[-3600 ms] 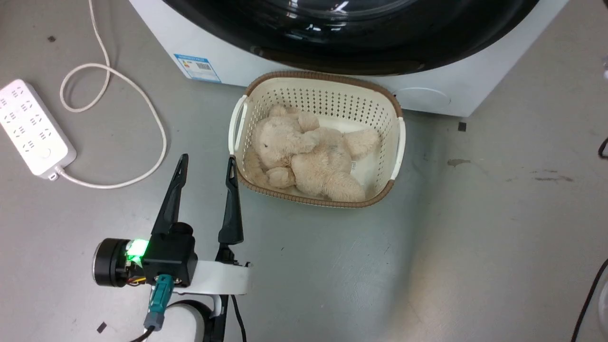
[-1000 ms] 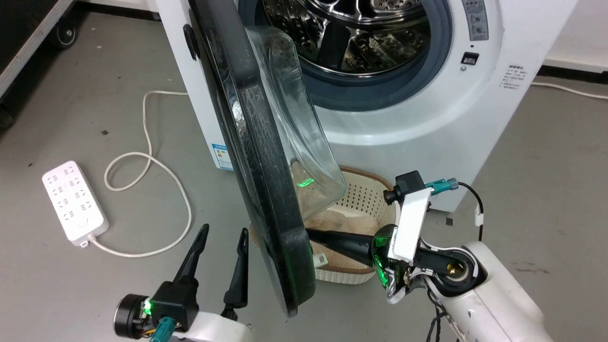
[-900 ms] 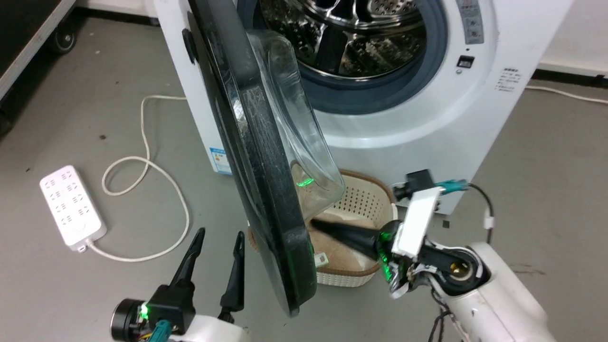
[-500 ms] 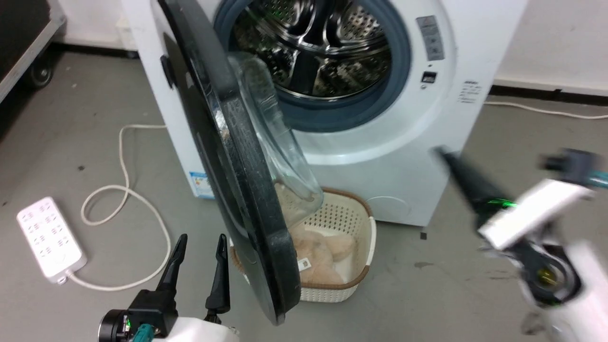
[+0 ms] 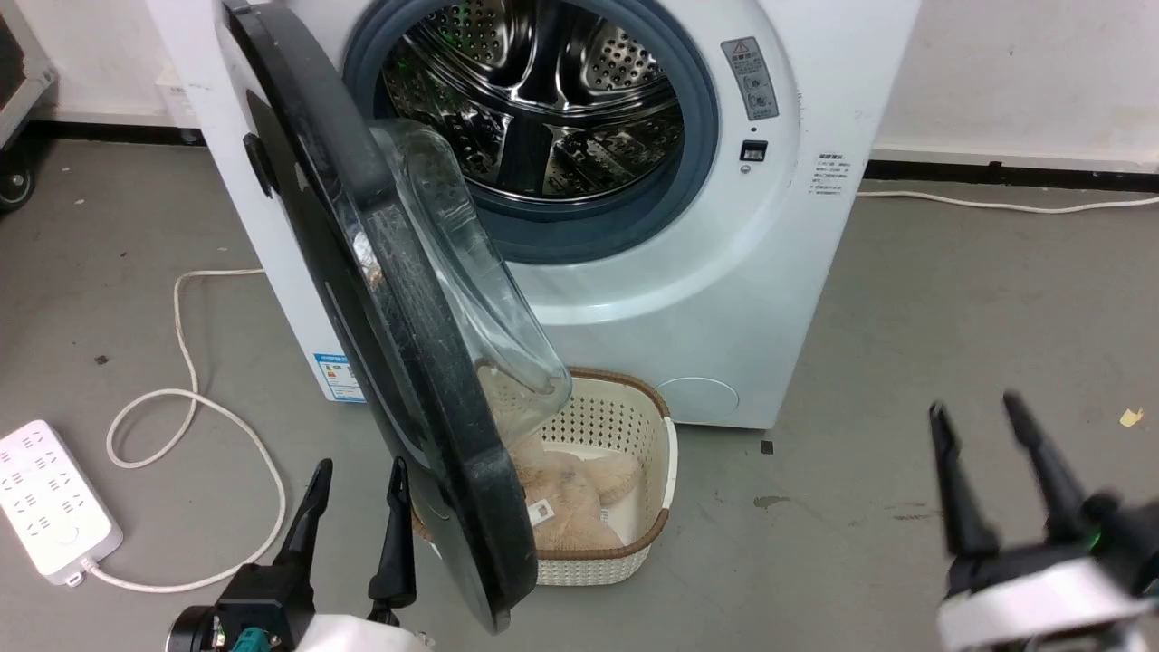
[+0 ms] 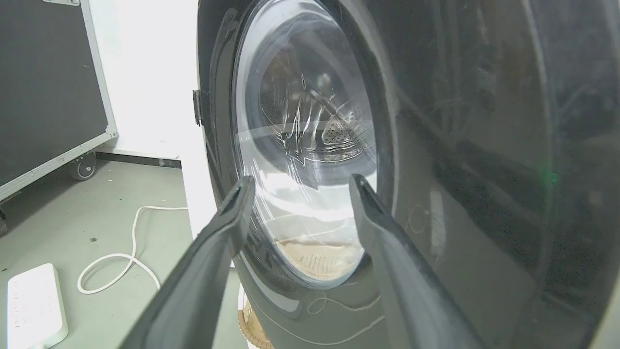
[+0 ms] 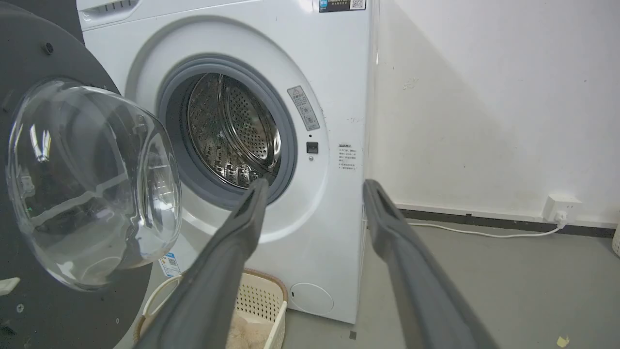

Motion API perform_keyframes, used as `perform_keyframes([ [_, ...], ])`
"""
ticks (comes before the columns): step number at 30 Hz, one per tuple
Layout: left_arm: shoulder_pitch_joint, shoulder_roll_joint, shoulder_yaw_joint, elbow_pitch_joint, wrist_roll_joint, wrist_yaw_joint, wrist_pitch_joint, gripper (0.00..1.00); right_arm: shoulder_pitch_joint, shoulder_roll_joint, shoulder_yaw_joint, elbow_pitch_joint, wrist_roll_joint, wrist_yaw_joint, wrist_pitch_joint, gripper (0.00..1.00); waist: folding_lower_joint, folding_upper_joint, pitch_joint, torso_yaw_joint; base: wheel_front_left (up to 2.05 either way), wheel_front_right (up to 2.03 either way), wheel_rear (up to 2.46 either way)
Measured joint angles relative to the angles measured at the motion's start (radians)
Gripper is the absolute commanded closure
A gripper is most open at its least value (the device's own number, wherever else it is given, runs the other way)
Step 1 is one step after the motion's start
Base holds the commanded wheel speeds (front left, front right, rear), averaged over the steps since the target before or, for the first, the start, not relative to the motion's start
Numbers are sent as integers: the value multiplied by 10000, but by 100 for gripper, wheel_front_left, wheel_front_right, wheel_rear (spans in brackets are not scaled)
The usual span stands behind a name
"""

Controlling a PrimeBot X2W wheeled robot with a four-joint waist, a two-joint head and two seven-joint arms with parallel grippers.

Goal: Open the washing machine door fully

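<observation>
The white washing machine stands with its steel drum exposed. Its round black door hangs swung out toward me on the left hinge, edge-on in the head view, with the clear glass bowl bulging toward the drum. My left gripper is open just left of the door's lower rim, facing the door's outer side at close range. Far out on the lower right, my right gripper is open and holds nothing. It looks at the washing machine and the door's glass bowl.
A cream perforated basket with a beige plush toy sits on the floor under the door. A white power strip and its looping cord lie at the left. A black wheeled case stands far left.
The head camera has tilted up and pulled back. My right gripper left the door's inner side near the basket and swung away to the lower right. The door is open wider than before.
</observation>
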Motion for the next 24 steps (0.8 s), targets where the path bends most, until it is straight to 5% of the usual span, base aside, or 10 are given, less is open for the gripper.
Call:
perform_keyframes([
  [6,90,-8,-59,113,31,-36,0,0,1060,1296,-621,-339,-1413,2,-159,0,0,0,-63,-38,0,0,0],
  [20,126,-35,-188,303,213,52,0,0,1522,1444,-882,-301,-959,2,-259,0,0,0,-196,121,0,0,0],
  [21,126,-38,-186,307,213,50,0,61,1521,1444,-880,-290,-871,2,-259,0,0,0,-204,121,0,0,0],
  [22,126,-38,-194,318,213,48,0,100,1520,1446,-882,-267,-813,2,-259,0,0,0,-212,120,0,0,0],
  [24,126,-44,-198,330,221,33,0,100,1519,1446,-867,-228,-813,2,-261,0,0,0,-226,124,0,0,0],
])
